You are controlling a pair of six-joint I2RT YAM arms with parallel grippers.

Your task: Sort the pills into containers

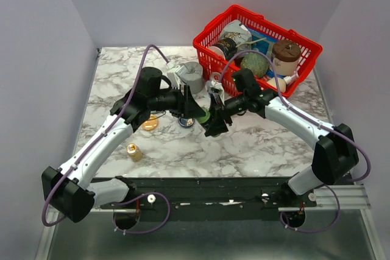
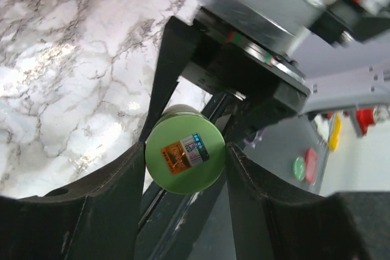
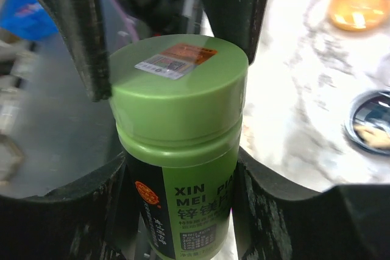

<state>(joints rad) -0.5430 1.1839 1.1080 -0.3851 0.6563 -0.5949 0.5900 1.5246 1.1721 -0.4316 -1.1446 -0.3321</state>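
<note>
A green pill bottle (image 1: 206,115) with a green cap (image 3: 178,83) is held between my two grippers above the table's middle. My right gripper (image 3: 181,178) is shut on the bottle's body (image 3: 195,199). My left gripper (image 2: 184,165) is closed around the cap (image 2: 184,158), its fingers (image 3: 85,28) touching both sides. The orange dish (image 1: 149,123) lies on the marble left of the grippers and also shows in the right wrist view (image 3: 359,4). The dark blue dish (image 1: 186,122) lies just under the left gripper (image 1: 196,112); it holds something pale (image 3: 373,135).
A red wire basket (image 1: 308,50) of jars and tubs stands at the back right. A grey notched round block (image 1: 192,76) stands behind the grippers. A small gold bottle (image 1: 133,151) stands at the front left on the marble table (image 1: 262,144).
</note>
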